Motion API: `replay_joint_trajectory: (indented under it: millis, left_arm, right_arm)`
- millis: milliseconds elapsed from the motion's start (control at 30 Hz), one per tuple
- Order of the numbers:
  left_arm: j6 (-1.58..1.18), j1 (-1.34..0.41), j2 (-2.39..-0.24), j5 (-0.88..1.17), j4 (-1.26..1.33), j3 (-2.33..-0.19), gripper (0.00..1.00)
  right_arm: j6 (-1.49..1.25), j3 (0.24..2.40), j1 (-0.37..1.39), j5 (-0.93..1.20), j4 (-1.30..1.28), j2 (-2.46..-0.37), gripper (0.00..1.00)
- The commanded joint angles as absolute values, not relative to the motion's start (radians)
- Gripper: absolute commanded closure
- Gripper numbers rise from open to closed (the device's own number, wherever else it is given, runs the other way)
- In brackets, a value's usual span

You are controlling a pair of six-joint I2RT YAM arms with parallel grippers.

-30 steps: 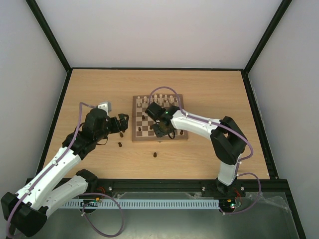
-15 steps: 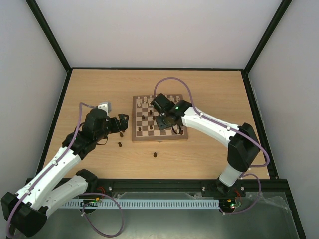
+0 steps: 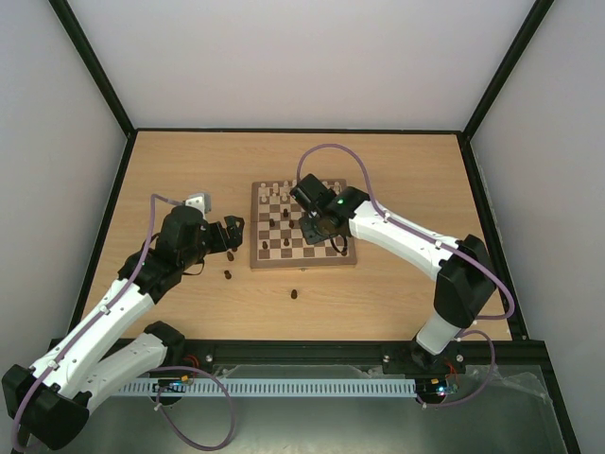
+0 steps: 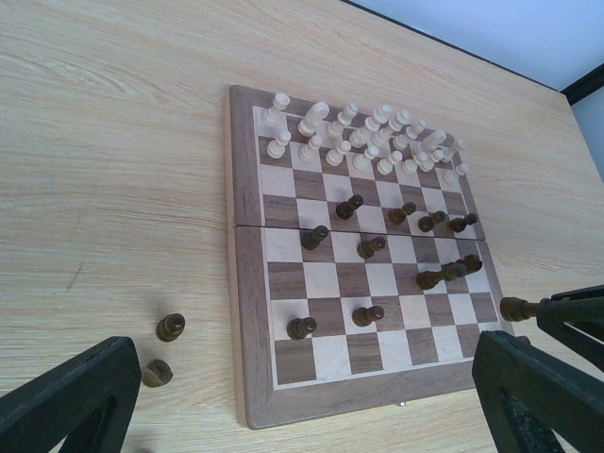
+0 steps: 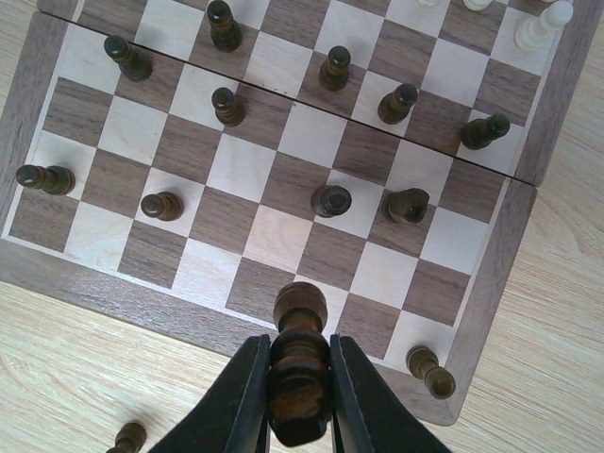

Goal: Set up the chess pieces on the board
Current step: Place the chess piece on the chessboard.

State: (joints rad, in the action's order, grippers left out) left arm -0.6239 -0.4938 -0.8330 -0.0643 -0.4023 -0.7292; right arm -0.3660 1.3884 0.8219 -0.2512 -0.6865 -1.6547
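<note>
Table [image 3: 397, 165]: light wood top, with a black frame [image 3: 293, 130] and pale walls around it.
Left arm [image 3: 104, 312]: white and black; it reaches over the table to the left side of the board.
Right arm [image 3: 406, 241]: it bends over the board from the right, with a purple cable [image 3: 326, 151] looping above it. In the top view its wrist hides part of the right half of the board.
Board [image 4: 247, 283]: checkered, with a dark border. It lies flat in the middle of the table.
Left gripper [image 3: 230, 236]: the claw is wide apart and holds nothing. It hangs just beside the left edge of the board.
Right gripper [image 5: 298, 377]: the claw is clamped on one dark piece [image 5: 300, 311], above the middle of the board. This piece does not touch the board.
Pale pieces [image 4: 368, 142]: they stand close together in the two far rows.
Dark pieces on the board [image 4: 363, 247]: scattered over the middle and near squares, some upright and some tilted. One [image 5: 429, 370] stands on the near right corner square.
Loose dark pieces [image 4: 170, 327]: three are on the table near the left edge of the board. One more [image 3: 294, 294] is on the table in front of the board.
</note>
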Motion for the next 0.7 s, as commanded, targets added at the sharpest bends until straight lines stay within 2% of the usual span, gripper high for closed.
replay_joint_trajectory:
  millis: [0,667]
  left_arm:
    - [-0.612,-0.487,-0.835,-0.075,-0.392,-0.733,0.01]
    - [-0.606,-0.479,-0.85,-0.077,-0.378,-0.726,0.01]
  right_arm:
    - [-0.357,1.391,0.816,-0.242,-0.728,-1.652,0.85]
    - [-0.329,1.451,0.864,-0.14,-0.741,-1.807,0.85]
